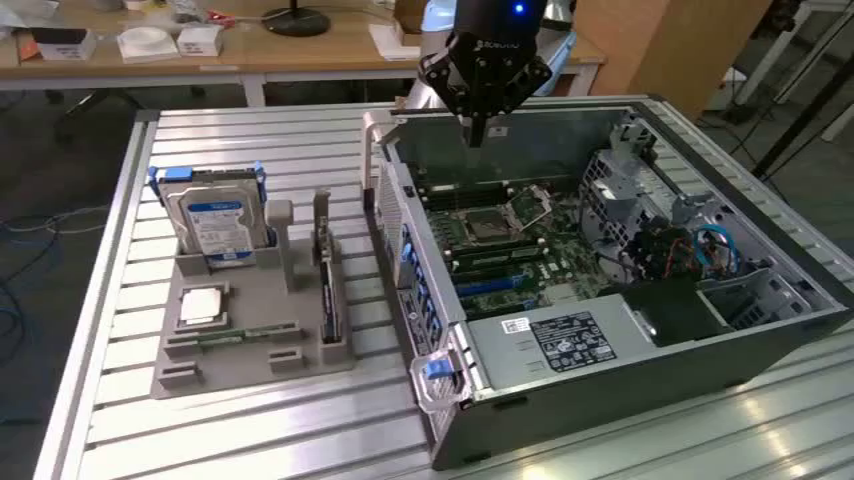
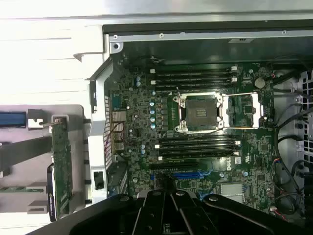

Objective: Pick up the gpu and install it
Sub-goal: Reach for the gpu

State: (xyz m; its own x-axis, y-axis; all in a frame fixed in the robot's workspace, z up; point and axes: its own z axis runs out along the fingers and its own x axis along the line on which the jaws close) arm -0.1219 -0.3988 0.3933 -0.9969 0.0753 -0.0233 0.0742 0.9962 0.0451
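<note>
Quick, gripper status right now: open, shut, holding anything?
Gripper: shut, holding nothing, above the open computer case; the gpu stands in the grey holder.

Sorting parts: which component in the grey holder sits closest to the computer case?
The thin dark expansion card, standing on edge; the blue-labelled silver hard drive sits farther away.

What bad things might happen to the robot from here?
1. The pincer hangs shut over the open computer case, so moving sideways toward the gpu it might knock the case wall.
2. The gpu stands on edge in a narrow slot of the gray holder; an off-centre grab might tip or jam it.
3. The motherboard lies bare with its open processor socket; a misplaced card could scrape it.
</note>
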